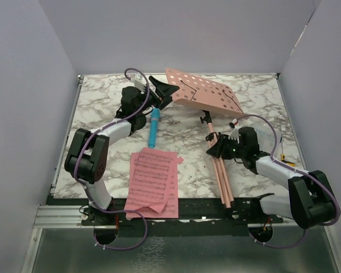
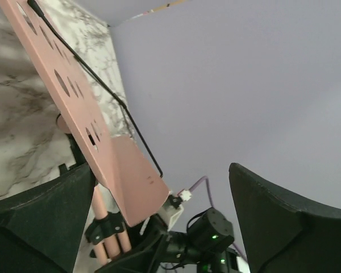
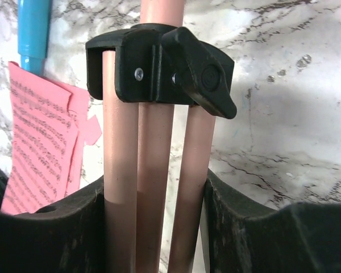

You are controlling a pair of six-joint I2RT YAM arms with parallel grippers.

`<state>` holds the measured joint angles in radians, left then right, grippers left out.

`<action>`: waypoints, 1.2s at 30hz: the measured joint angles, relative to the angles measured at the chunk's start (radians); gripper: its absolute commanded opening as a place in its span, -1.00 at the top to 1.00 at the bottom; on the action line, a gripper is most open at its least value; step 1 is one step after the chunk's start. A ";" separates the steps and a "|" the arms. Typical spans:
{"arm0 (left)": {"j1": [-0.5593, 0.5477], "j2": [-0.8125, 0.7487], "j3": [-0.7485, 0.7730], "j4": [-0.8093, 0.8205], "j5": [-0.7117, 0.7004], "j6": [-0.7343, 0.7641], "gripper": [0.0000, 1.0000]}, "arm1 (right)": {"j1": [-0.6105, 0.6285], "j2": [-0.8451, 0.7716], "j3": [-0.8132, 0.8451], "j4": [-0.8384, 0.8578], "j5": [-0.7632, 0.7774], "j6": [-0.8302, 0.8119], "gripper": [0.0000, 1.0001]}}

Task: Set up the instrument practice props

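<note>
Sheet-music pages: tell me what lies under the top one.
The top sheet-music page lies on a second pink page, only its edges showing. Both rest on the marble table, near corners past its edge. Whatever else lies beneath is covered.

The legs show below my right gripper (image 3: 153, 199) at six o'clock; the stick (image 3: 33, 28) runs off at eleven.

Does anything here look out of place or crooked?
Yes. The music stand is lying down rather than standing, its tripod legs folded together in the right claw. The pink sheet-music pages lie fanned and crooked, their lower corners overhanging the near edge of the table.
</note>
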<state>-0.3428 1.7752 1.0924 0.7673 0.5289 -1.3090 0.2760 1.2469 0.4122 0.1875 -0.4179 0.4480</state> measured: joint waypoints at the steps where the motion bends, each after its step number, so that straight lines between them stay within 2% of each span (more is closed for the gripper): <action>1: 0.005 -0.018 -0.027 -0.009 -0.003 0.018 -0.98 | 0.000 0.000 0.009 -0.011 -0.006 0.004 0.99; 8: 0.009 -0.106 -0.176 -0.071 -0.024 0.126 -0.98 | 0.000 0.003 0.060 -0.064 -0.040 0.068 0.99; 15: 0.009 -0.132 -0.225 -0.167 -0.039 0.214 -0.98 | 0.000 0.003 0.072 -0.071 -0.057 0.118 0.99; 21: -0.005 -0.186 -0.296 -0.187 -0.065 0.242 -0.98 | 0.000 0.003 0.076 -0.068 -0.069 0.154 0.99; 30: -0.147 -0.186 -0.326 -0.198 -0.155 0.254 -0.90 | 0.000 0.002 0.075 -0.023 -0.099 0.239 0.99; 36: -0.243 -0.089 -0.282 -0.174 -0.238 0.225 -0.76 | 0.000 -0.018 0.024 0.068 -0.122 0.305 0.99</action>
<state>-0.5858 1.6867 0.8108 0.5930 0.2909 -1.0836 0.2760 1.2289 0.4362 0.2554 -0.5400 0.7528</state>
